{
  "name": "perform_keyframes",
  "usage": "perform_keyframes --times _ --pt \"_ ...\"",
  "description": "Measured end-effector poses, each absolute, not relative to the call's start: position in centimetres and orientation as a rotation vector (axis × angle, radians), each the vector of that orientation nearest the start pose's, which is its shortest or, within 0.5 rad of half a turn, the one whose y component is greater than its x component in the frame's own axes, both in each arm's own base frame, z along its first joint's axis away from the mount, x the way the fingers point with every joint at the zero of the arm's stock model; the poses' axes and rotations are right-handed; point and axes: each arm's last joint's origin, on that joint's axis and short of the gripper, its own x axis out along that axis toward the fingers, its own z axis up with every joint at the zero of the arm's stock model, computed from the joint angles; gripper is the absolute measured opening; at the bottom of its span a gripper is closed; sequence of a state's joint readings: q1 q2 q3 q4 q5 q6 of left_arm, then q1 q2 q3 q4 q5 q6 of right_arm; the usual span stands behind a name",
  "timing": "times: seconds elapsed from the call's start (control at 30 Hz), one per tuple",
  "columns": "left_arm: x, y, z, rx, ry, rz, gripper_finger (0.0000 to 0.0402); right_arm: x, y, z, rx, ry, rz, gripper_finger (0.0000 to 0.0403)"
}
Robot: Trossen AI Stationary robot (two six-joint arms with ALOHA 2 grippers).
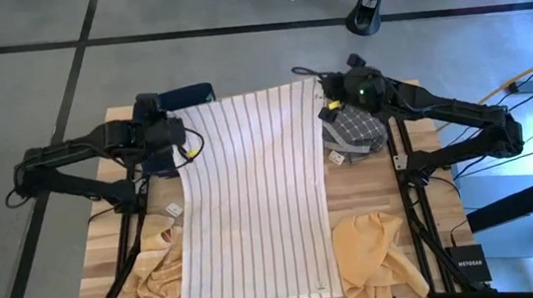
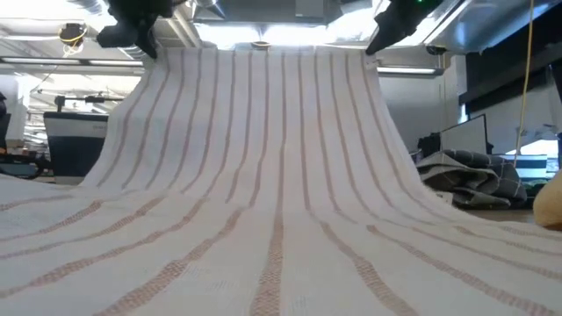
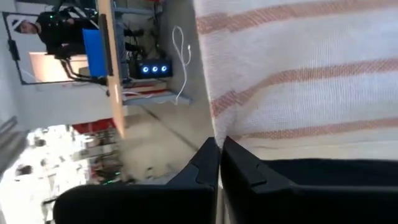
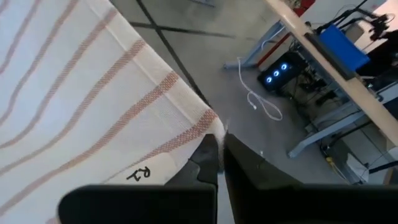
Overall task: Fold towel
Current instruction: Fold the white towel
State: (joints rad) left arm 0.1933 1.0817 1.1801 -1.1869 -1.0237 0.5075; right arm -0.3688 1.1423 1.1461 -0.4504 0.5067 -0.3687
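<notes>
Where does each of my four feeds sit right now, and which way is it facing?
High view: overhead, straight down on the wooden table, striped towel, both arms.
Low view: table height, looking across; towel rises to the left gripper and right gripper.
Left wrist view: along its own shut fingers, pinching a towel corner.
Right wrist view: along its own shut fingers, pinching the other corner.
Shared: both wrist views show the floor beyond the towel's edge.

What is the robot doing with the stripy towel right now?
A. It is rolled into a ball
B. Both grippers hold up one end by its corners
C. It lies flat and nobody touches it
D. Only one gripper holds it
B: the left gripper and the right gripper each pinch a corner of the striped towel, lifting that end off the table.
</notes>
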Motion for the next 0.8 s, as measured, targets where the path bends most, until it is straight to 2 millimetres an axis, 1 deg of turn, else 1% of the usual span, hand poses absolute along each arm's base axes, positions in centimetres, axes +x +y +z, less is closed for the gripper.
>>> perform_keyframes --times 0.17,0.23,0.3,0.43,0.57,0.67,0.8 --pt "17.0 7.5 35.6 0.914 1.312 0.896 0.0001 21.5 -10.8 37.2 -0.372 0.57 -0.771 0.0014" --pt "17.2 8.0 36.1 0.911 1.278 0.931 0.0001 21.5 -10.7 37.9 -0.372 0.551 -0.77 0.0014" --pt "17.1 8.0 36.5 0.899 1.239 0.957 0.0001 21.3 -10.2 38.6 -0.373 0.54 -0.751 0.0014" --pt "16.5 6.9 37.1 0.848 1.136 0.981 0.0001 21.0 -8.3 40.3 -0.33 0.513 -0.674 0.0014" --pt "15.2 5.1 37.6 0.774 1.012 0.953 0.0001 20.5 -6.2 40.9 -0.263 0.555 -0.601 0.0014" --pt "14.3 3.9 37.8 0.629 0.878 0.855 0.0001 20.2 -4.8 40.6 -0.206 0.588 -0.553 0.0014" --pt "13.3 2.6 37.6 0.37 0.773 0.629 0.0001 20.0 -3.0 39.9 -0.139 0.651 -0.494 0.0014"
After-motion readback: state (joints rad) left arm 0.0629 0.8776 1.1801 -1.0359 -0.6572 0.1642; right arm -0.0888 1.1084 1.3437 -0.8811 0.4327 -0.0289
